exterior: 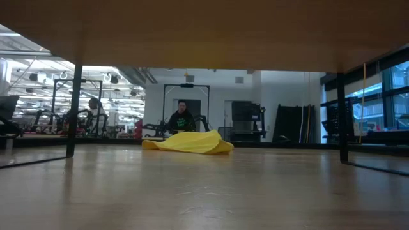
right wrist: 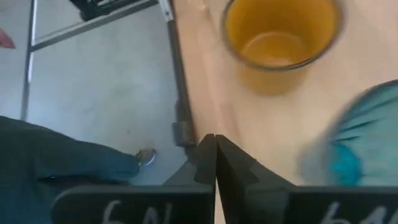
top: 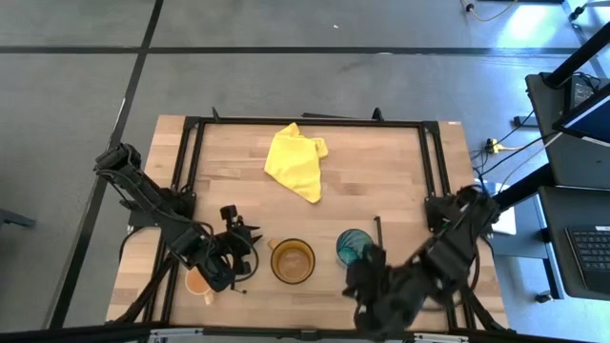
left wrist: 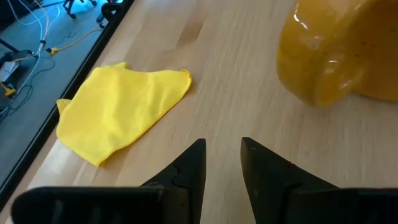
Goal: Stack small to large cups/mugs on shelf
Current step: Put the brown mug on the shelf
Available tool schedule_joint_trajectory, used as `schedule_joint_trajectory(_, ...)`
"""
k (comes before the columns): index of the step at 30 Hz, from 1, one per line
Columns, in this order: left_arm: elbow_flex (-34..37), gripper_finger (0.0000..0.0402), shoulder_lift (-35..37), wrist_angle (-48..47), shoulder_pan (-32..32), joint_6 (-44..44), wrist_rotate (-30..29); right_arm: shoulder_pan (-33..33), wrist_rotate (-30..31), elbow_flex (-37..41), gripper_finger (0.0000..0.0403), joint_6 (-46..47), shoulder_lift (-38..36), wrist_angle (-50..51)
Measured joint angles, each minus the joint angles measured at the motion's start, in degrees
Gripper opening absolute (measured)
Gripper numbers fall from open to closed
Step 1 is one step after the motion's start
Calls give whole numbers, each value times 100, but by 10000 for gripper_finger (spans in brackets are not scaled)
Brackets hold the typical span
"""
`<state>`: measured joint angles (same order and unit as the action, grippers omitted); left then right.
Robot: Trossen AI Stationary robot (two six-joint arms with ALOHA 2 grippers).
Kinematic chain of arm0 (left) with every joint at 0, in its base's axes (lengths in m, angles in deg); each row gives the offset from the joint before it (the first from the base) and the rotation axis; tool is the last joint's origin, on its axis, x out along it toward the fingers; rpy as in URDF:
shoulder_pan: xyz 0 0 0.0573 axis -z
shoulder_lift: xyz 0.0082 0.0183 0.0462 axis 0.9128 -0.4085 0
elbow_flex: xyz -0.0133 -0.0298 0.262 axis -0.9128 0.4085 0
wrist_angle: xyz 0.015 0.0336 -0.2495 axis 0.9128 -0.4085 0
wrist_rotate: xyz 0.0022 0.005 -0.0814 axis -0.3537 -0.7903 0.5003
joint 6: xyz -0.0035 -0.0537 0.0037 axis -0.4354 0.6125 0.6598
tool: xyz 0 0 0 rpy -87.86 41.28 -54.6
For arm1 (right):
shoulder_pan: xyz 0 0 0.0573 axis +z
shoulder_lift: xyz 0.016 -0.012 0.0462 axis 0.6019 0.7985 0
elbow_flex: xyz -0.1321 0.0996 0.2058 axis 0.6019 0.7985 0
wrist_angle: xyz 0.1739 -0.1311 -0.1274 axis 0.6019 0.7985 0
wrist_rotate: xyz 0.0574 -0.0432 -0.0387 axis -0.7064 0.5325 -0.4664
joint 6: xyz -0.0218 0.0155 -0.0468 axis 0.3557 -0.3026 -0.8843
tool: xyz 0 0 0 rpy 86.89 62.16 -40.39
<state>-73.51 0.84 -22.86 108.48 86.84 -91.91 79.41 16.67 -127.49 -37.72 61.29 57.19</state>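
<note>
On the near edge of the light-wood table (top: 381, 181), the left gripper (top: 238, 250) hangs with fingers (left wrist: 186, 171) slightly parted and empty, between the small pale-orange mug (top: 199, 283) and the wider amber-brown translucent mug (top: 293, 261), touching neither. Just beside the amber mug stands the teal ribbed tumbler (top: 354, 248), with the right gripper (right wrist: 215, 163) near it, fingers pressed together, holding nothing. Farther back lies a crumpled yellow cloth (top: 296, 161). Beyond the table, a person (exterior: 182, 118) sits in the room.
</note>
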Motion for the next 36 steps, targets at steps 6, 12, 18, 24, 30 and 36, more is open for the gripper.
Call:
schedule_joint_trajectory(6, 0, 95, 0, 14, -4, -2, 6, 303, 16, 0, 6, 35, 354, -660)
schedule_joint_trajectory(12, 0, 95, 0, 1, -7, -5, 5, 408, 452, 2, 6, 164, 830, -1037)
schedule_joint_trajectory(18, 0, 95, 0, -101, -7, -8, -247, 394, 1019, 4, 6, 158, 1348, -1919)
schedule_joint_trajectory(24, -2, 95, 0, -290, -70, -425, -374, 399, 1967, 4, 6, 149, 1634, -2694)
schedule_joint_trajectory(30, -2, 95, 0, -315, -222, -1123, -681, 303, 2509, 4, 6, 70, 1808, -3282)
schedule_joint_trajectory(36, -2, 95, 0, -237, -371, -1845, -603, 136, 2483, 4, 6, 162, 1975, -3791)
